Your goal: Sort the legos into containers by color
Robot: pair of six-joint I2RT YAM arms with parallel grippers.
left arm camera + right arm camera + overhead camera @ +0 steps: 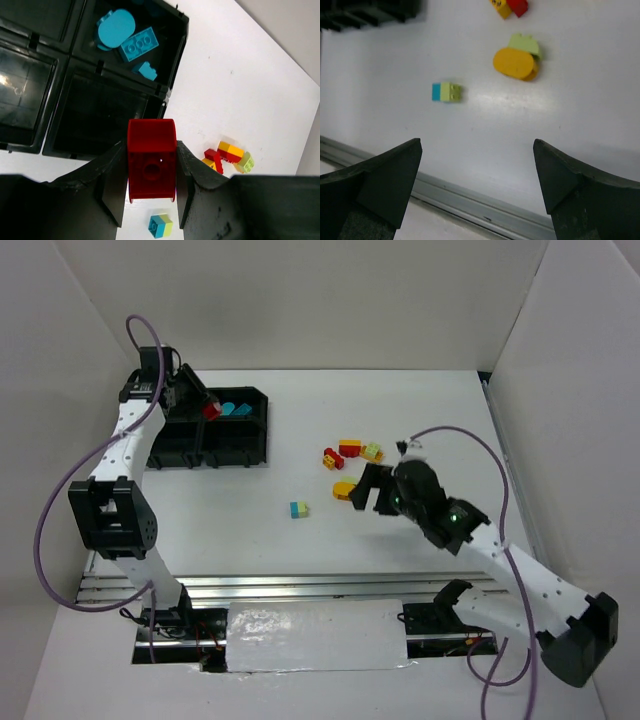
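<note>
Legos (345, 489) lay in three places. One red brick (151, 150), glossy, with a curved top edge and a round socket in its hollow underside, sat clamped between the two fingers of my left gripper (151, 172). The gripper had closed on the brick's side walls and hung above the black tray (100, 117); I could not tell which compartment lay beneath it. Three teal bricks (131, 40), one rounded, one rectangular and studded, one small, lay together in the tray's far right compartment.

The others were loose on the white table (420, 400). A teal-and-lime brick (446, 92) lay alone. A yellow rounded brick (514, 64) touched a lime piece (526, 45). Beyond them a red-and-yellow brick (230, 151), a red piece (215, 159) and a lime brick (245, 162) clustered close together.

My right gripper (477, 175) was spread wide and held nothing, hovering over bare table near the yellow rounded brick.

The tray was thin moulded plastic with square cells and shiny floors that caught the light. The table was smooth, with a metal rail (470, 202) along its near edge.
</note>
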